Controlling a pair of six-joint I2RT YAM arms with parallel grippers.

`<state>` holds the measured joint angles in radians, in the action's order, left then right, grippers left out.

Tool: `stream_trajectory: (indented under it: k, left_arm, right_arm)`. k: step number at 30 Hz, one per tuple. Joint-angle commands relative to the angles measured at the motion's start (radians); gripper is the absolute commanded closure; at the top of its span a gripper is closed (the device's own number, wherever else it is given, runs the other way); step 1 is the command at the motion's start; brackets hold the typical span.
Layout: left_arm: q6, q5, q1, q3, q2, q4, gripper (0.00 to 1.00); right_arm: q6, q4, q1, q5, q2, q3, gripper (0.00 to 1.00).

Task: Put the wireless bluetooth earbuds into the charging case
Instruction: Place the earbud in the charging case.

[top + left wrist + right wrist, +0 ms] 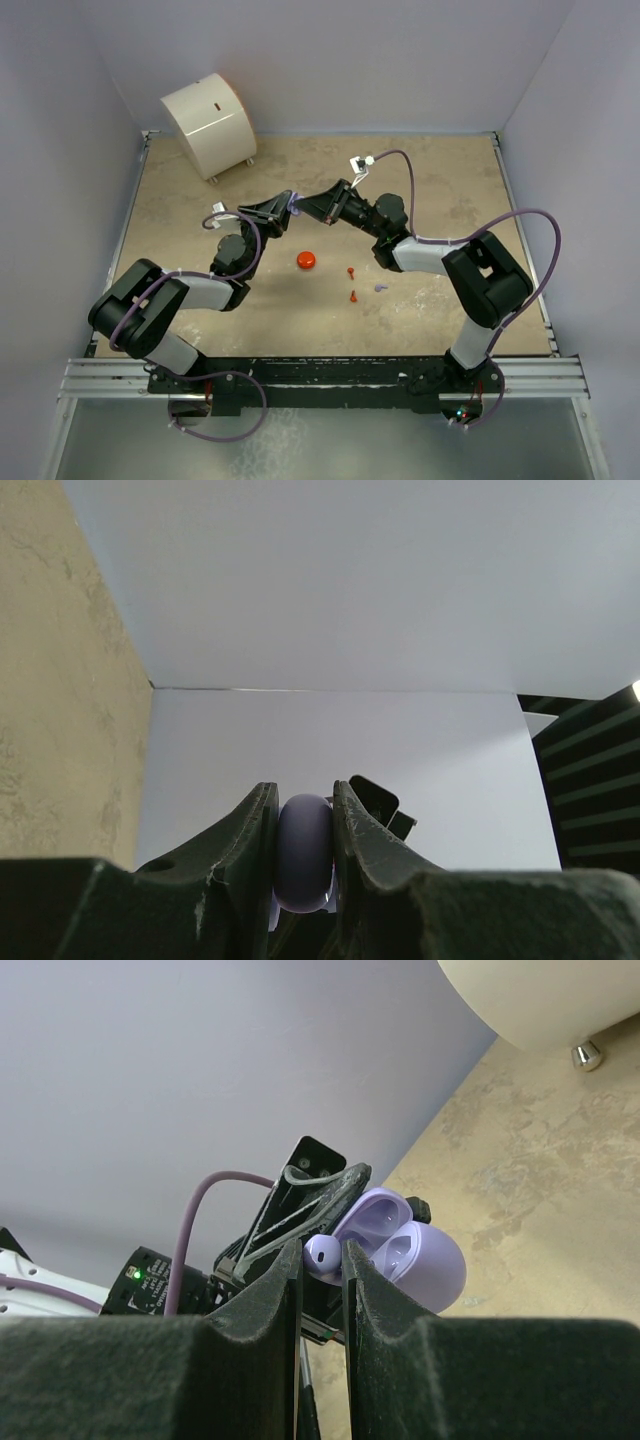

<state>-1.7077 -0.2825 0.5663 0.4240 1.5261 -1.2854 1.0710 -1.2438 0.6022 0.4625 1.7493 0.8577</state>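
My left gripper (305, 798) is shut on the lilac charging case (304, 852), held off the table. In the right wrist view that case (425, 1260) stands open with its lid up. My right gripper (322, 1248) is shut on a lilac earbud (321, 1256), right beside the open case. From above, the left gripper (283, 208) and right gripper (314, 205) meet tip to tip mid-table, with a sliver of the case (293, 201) between them. A second lilac earbud (381, 287) and two red-orange earbuds (350, 271) (354, 296) lie on the table.
A red-orange round case (306, 260) lies shut near the table's middle. A large cream cylinder on small feet (210, 125) stands at the back left corner. White walls close in the beige table (450, 190) on three sides.
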Motion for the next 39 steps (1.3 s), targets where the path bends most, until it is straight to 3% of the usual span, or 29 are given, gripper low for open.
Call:
stream_trajectory:
  k: [1,22,39]
  left_arm:
    - [0.018,0.014,0.009,0.022,-0.007,-0.103,1.00]
    - [0.016,-0.009,0.010,0.001,-0.037,-0.115,1.00]
    - [-0.004,-0.022,0.010,-0.017,-0.045,-0.072,1.00]
  right_arm:
    - [0.007,-0.049,0.004,0.011,0.006,0.001,1.00]
    - [0.014,-0.017,0.003,-0.011,-0.010,-0.006,1.00]
    - [0.004,0.017,0.002,-0.024,-0.001,0.006,0.82]
